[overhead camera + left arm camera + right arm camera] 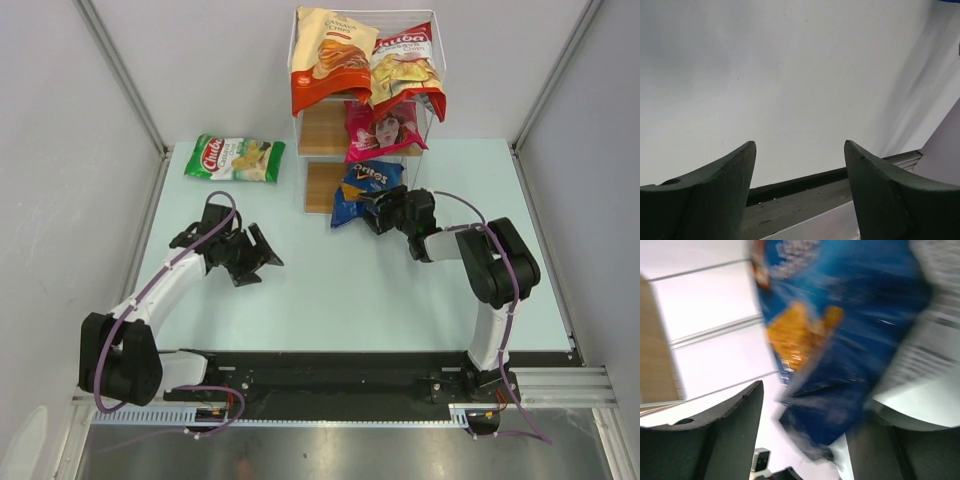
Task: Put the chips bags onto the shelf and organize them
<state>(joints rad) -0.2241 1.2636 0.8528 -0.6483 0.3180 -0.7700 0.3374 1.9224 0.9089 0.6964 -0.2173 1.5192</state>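
Note:
The shelf stands at the back centre. The orange-and-cream bag and the red Chuba bag lie on its top tier. The pink bag leans on the middle tier. The blue Doritos bag leans against the bottom tier. My right gripper is open just in front of it. In the right wrist view the blurred blue bag hangs between the spread fingers of the right gripper. The green Chuba bag lies flat on the table, left of the shelf. My left gripper is open and empty.
The left wrist view shows only bare table and the table's dark front rail between the left gripper's fingers. A wooden shelf board shows at the left of the right wrist view. White walls enclose the table.

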